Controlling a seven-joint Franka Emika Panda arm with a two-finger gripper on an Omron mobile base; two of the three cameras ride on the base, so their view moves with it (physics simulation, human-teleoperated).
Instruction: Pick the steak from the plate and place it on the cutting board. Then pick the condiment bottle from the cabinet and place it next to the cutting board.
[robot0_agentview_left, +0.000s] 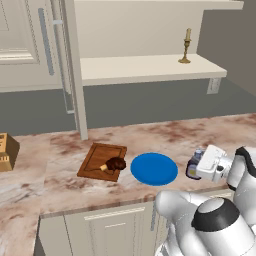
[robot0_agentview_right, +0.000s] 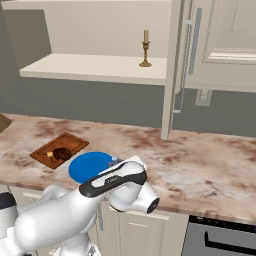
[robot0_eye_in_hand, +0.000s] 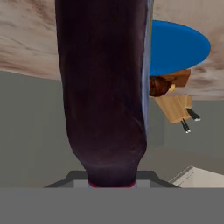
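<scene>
arm low, reaching sideways | tool (robot0_agentview_left: 194, 166) clamped on bottle

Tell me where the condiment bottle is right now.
The condiment bottle is in the gripper, low over the counter just right of the plate in the left base view.

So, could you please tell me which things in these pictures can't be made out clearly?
- Gripper: in the left base view the hand covers the jaws; they clamp the condiment bottle.
- Condiment bottle: in the hand view its dark body is too close to read the label.
- Cutting board: in the hand view, mostly behind the plate and the bottle.
- Steak: too small for detail in the right base view.
</scene>
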